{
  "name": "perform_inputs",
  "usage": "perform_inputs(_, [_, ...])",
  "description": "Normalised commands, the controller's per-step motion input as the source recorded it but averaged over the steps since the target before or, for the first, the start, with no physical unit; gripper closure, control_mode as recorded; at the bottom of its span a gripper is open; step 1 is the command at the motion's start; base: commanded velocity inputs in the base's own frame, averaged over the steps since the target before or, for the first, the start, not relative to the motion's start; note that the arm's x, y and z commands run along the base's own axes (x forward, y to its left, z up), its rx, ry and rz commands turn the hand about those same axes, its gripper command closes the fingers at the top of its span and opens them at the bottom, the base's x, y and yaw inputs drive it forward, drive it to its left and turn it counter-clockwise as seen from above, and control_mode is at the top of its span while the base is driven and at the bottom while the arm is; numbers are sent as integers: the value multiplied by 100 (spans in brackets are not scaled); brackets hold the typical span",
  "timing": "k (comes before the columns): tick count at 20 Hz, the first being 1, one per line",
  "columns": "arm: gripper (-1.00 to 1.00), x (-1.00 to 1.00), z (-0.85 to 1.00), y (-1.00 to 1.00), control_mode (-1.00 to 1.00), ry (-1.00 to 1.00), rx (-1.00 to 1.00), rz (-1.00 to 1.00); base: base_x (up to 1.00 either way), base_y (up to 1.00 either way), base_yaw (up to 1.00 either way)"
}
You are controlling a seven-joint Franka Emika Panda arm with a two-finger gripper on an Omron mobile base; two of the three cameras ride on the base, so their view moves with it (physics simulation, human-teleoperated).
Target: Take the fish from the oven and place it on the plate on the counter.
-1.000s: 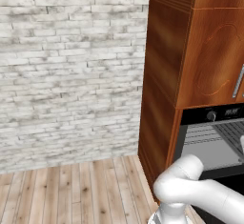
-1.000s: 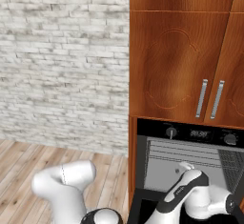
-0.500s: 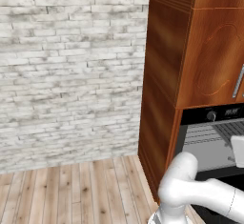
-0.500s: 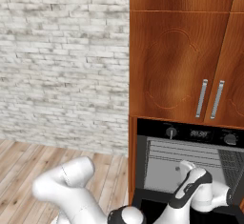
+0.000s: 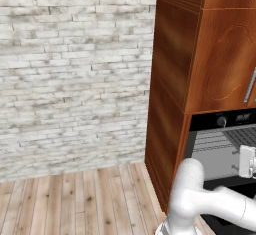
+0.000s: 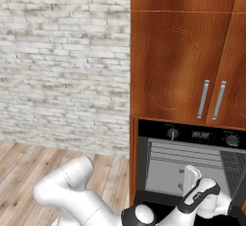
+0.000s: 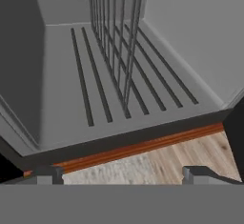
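The oven (image 6: 192,165) stands open below the wood cabinets, its grey cavity and wire racks (image 6: 192,153) bare to view. In the hand view I look straight into that cavity (image 7: 71,89); the view is rolled, so a wire rack (image 7: 116,42) runs edge-on up the middle. My gripper (image 7: 123,174) is open just outside the oven's mouth, with nothing between its fingertips (image 7: 47,173). My white hand (image 6: 191,178) hangs in front of the cavity, and it also sits at the right edge of the left base view (image 5: 247,161). The fish, the plate and the counter are out of view.
A dark control panel with a round knob (image 6: 172,133) tops the oven. Reddish-brown cabinet doors (image 6: 178,66) with metal handles rise above it. A white brick wall (image 5: 75,69) and wood plank floor (image 5: 85,199) lie to the left. A dark door edge (image 6: 238,203) shows lower right.
The arm has shifted its elbow and forearm, and the hand has edged slightly closer to the oven's mouth. The jaws have stayed open.
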Motion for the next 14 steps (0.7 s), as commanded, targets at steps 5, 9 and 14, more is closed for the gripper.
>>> perform_inputs(5, [-100,79,-28,0,-100,0,1,1,0,0,0])
perform_inputs(9, [-100,43,-37,-4,-100,0,0,5,0,0,0])
perform_inputs(14, [-100,10,-63,-6,-100,-2,2,0,0,0,0])
